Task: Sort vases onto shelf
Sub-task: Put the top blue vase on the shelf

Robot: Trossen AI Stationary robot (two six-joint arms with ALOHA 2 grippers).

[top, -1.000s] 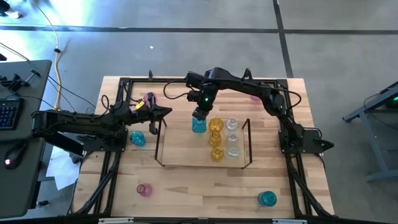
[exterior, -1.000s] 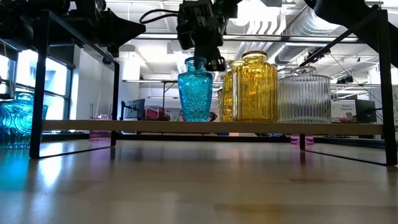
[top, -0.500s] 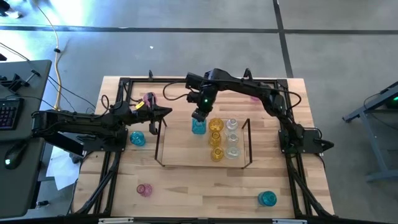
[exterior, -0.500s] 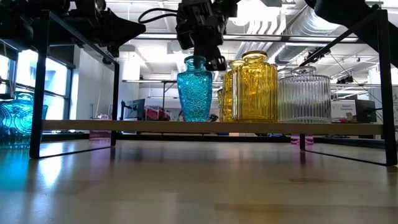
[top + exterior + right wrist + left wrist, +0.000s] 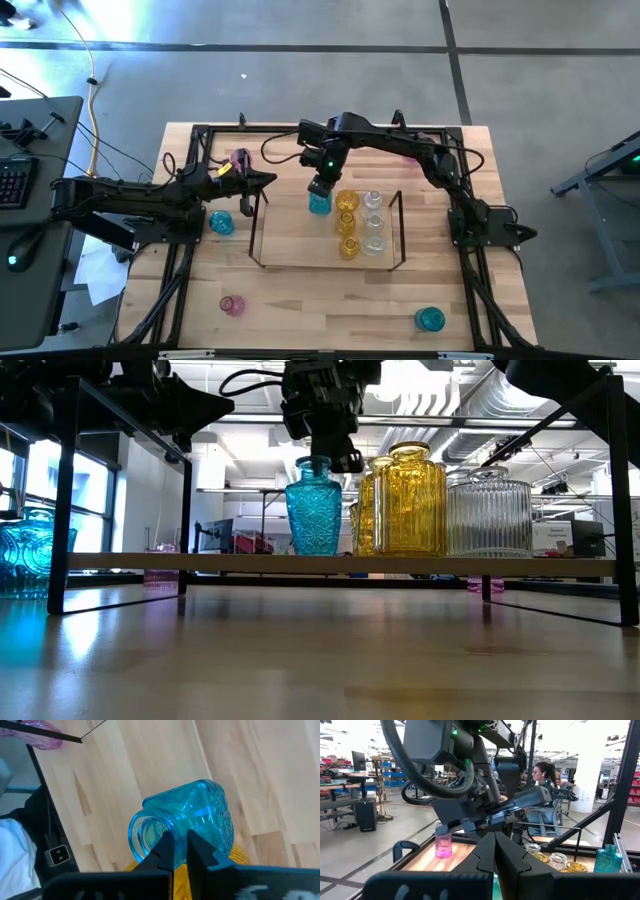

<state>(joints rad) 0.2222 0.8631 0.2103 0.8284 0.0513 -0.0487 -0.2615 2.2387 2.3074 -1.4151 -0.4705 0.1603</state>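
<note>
Little has moved since a second ago: my right gripper [image 5: 320,188] has drifted very slightly toward the left end of the shelf [image 5: 262,232], carrying the teal vase [image 5: 319,203] with it, and the left arm has stayed put.

From above, I see the right arm reaching from the table's right side across the back of the shelf. Its fingers are pinched on the rim of the teal vase [image 5: 186,827], one inside the mouth and one outside, almost fully closed. In the low view the teal vase [image 5: 313,508] stands upright on the shelf surface [image 5: 340,563], just left of the yellow vases [image 5: 409,500]; I cannot tell whether its base rests fully on the surface.

Two rows already stand on the shelf: yellow vases [image 5: 347,223] and, to their right, clear vases [image 5: 373,221]. The clear vase [image 5: 489,510] nearest the low camera is ribbed.

My left gripper [image 5: 268,180] hovers near the shelf's back left corner, its fingers [image 5: 490,855] closed together and holding nothing.

Off the shelf, another teal vase [image 5: 221,222] sits near the table's left edge, a pink vase [image 5: 241,158] near the back left, a second pink vase [image 5: 232,305] near the front left corner, and a third teal vase [image 5: 430,319] near the front right corner.
</note>
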